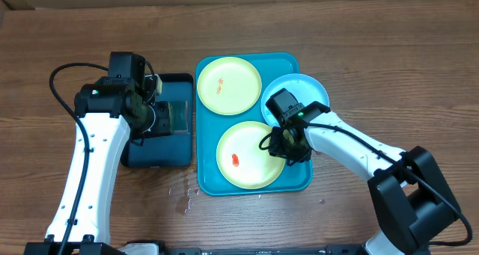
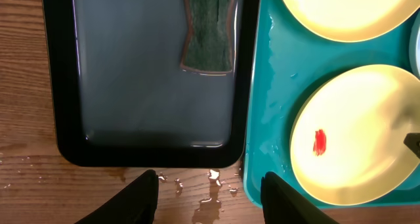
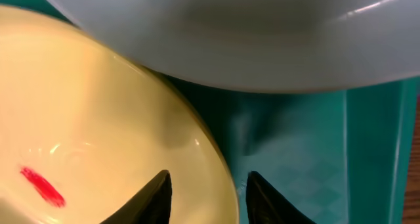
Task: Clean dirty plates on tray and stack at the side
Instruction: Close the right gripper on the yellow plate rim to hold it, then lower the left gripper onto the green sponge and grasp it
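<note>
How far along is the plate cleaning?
Done: nothing; near yellow plate and far yellow plate show red smears, none stacked. In hand: open right gripper straddles near plate's rim. Remaining: wiping, then stacking these and the blue plate; sponge lies in dark tray.

left claw (image 2: 209, 181) spread wide, right claw (image 3: 205, 184) parted

Wooden table (image 1: 75, 31) — teal tray (image 1: 203, 135), dark tray (image 1: 157, 153)

Even bright light, soft glare on the blue plate (image 3: 262, 40).
</note>
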